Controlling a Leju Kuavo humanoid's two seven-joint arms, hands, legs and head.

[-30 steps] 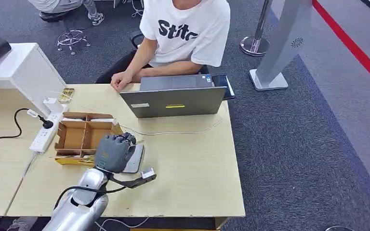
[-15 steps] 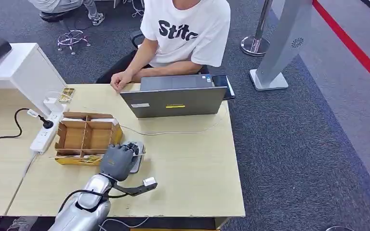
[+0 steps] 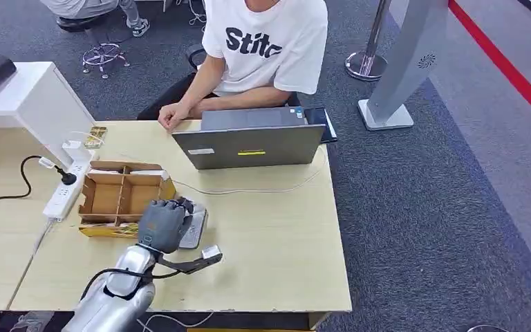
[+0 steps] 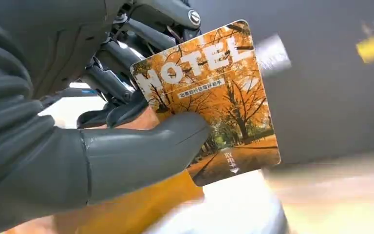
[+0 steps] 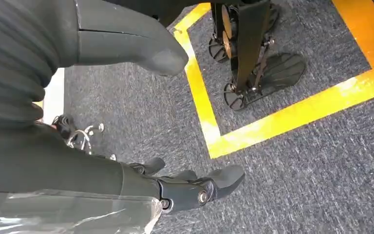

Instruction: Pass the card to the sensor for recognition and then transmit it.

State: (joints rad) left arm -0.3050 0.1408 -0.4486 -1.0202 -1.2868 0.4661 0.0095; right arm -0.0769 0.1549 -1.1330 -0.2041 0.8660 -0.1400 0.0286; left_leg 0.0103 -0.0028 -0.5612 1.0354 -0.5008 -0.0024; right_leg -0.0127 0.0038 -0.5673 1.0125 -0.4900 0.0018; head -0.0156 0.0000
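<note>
My left hand [image 3: 160,225] hovers at the table's middle left, just over a flat grey sensor pad [image 3: 196,233] beside the cardboard box. In the left wrist view the thumb [image 4: 141,151] and dark fingers [image 4: 126,78] pinch an orange card [image 4: 214,92] printed with autumn trees and "HOTEL". In the head view the hand hides the card. My right hand [image 5: 78,165] hangs over grey carpet, its fingers apart and nothing in it.
A compartmented cardboard box [image 3: 119,196] sits left of the sensor, with a white power strip [image 3: 64,191] to its left. A grey laptop [image 3: 252,145] stands at the far edge, where a person [image 3: 266,45] sits. A white cabinet [image 3: 24,104] stands at the left.
My left hand, with the card, came down a little, staying over the sensor pad.
</note>
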